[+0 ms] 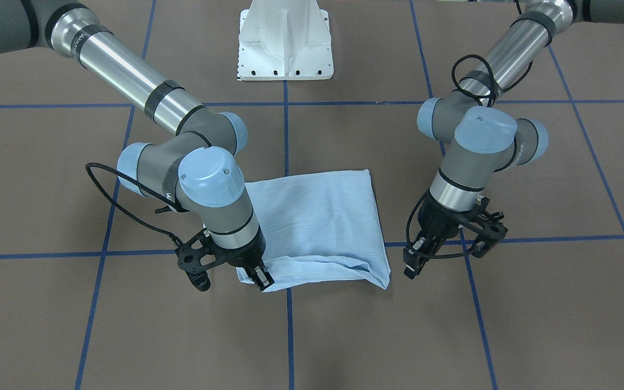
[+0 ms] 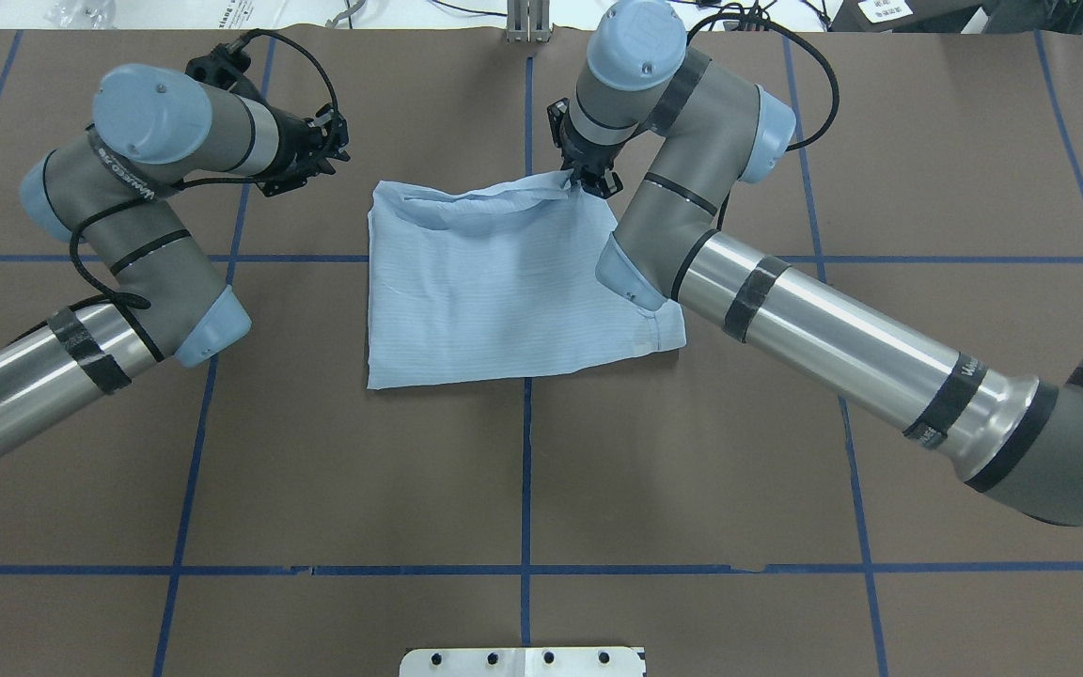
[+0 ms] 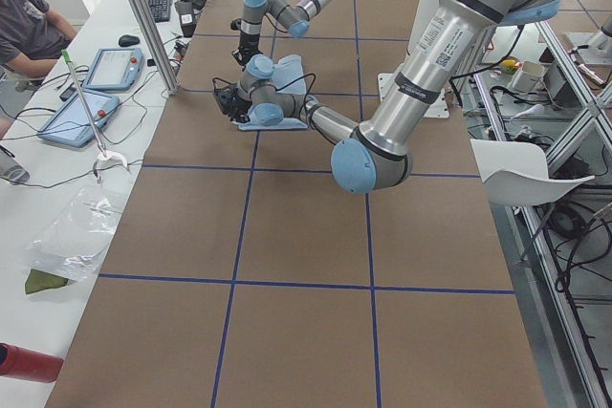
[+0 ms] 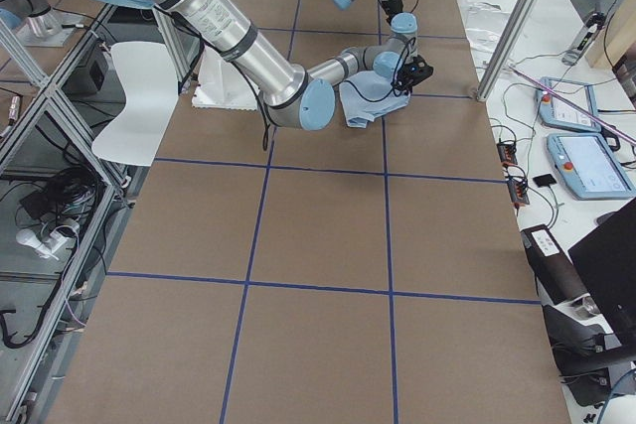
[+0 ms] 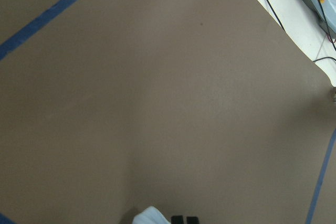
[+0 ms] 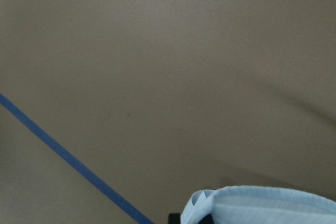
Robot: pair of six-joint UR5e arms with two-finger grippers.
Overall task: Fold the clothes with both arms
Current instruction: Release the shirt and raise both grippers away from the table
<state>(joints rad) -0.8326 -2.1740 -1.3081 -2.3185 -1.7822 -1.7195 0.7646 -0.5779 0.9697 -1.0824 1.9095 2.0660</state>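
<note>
The pale-blue shirt [image 1: 317,216] lies folded into a rough rectangle at the middle of the table, and it also shows in the overhead view [image 2: 494,291]. My right gripper [image 1: 262,279] is shut on the shirt's far corner [image 2: 560,188] and holds that edge a little above the table. The right wrist view shows the pinched fold [image 6: 257,205] at its bottom edge. My left gripper [image 1: 412,265] hangs just beside the shirt's other far corner, apart from it, with its fingertips [image 5: 178,220] close together and nothing between them.
The white pedestal base [image 1: 285,43] stands at the robot's side of the table. Blue tape lines [image 2: 527,470] grid the brown table surface. An operators' bench with tablets [image 3: 105,69] and a seated person [image 3: 29,26] runs along the far edge.
</note>
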